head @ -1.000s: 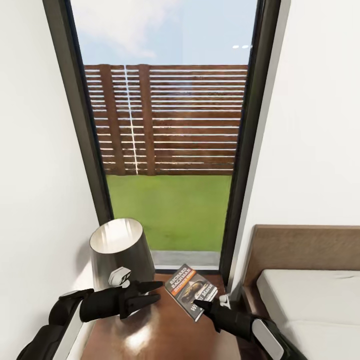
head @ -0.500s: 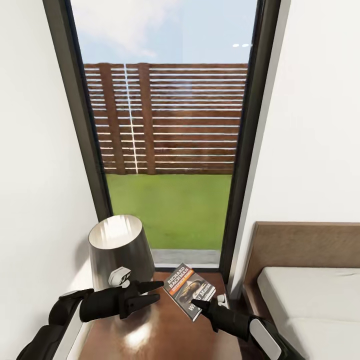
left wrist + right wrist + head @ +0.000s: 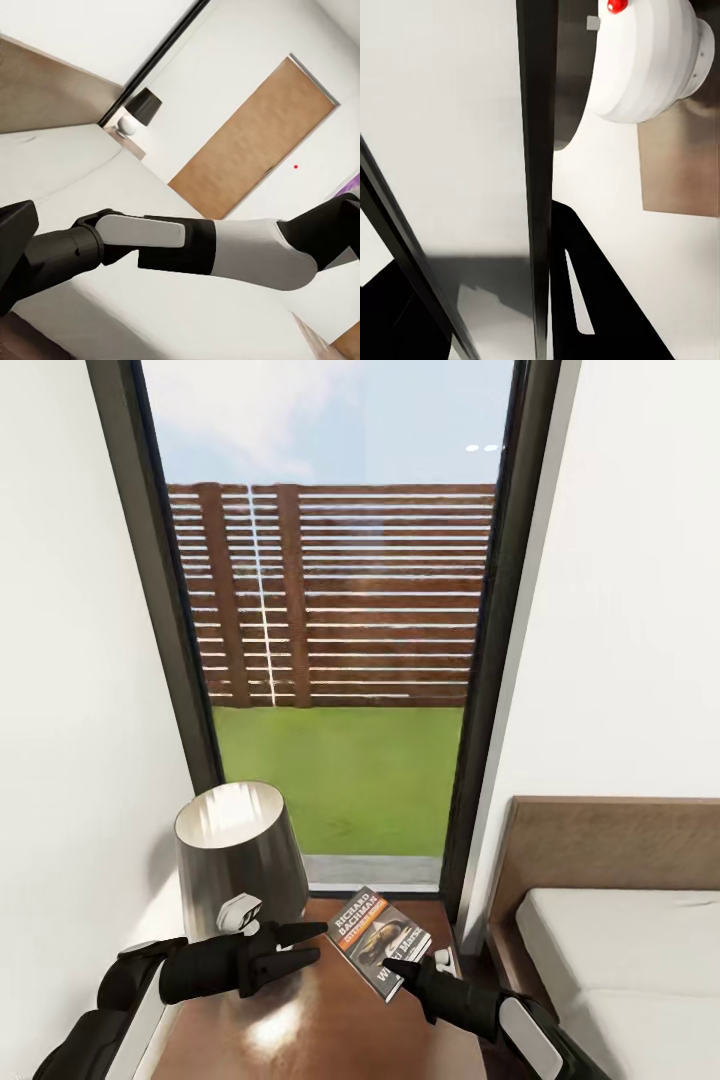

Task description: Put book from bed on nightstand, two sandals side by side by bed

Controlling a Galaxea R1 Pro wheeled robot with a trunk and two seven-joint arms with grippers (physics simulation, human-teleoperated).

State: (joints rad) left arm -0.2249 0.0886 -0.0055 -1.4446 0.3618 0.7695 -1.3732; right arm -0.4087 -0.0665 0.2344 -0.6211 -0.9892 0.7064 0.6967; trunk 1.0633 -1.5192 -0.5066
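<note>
Two grippers work over the nightstand's (image 3: pixel 330 1020) glossy brown surface below a tall dark-framed window (image 3: pixel 340 620). The book (image 3: pixel 380 942) lies on that surface near its rear right corner, cover up. The right gripper (image 3: pixel 400 967) has its fingertips at the book's near edge; whether the jaws are apart or together cannot be told. The left gripper (image 3: pixel 305 943), fingers slightly parted and holding nothing, hovers beside the lamp (image 3: pixel 240 855). The bed (image 3: pixel 620 950) lies at right.

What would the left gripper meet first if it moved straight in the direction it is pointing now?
Probably the book: the left gripper points right across the nightstand toward it. Their relative heights are unclear, so it might pass above.
</note>
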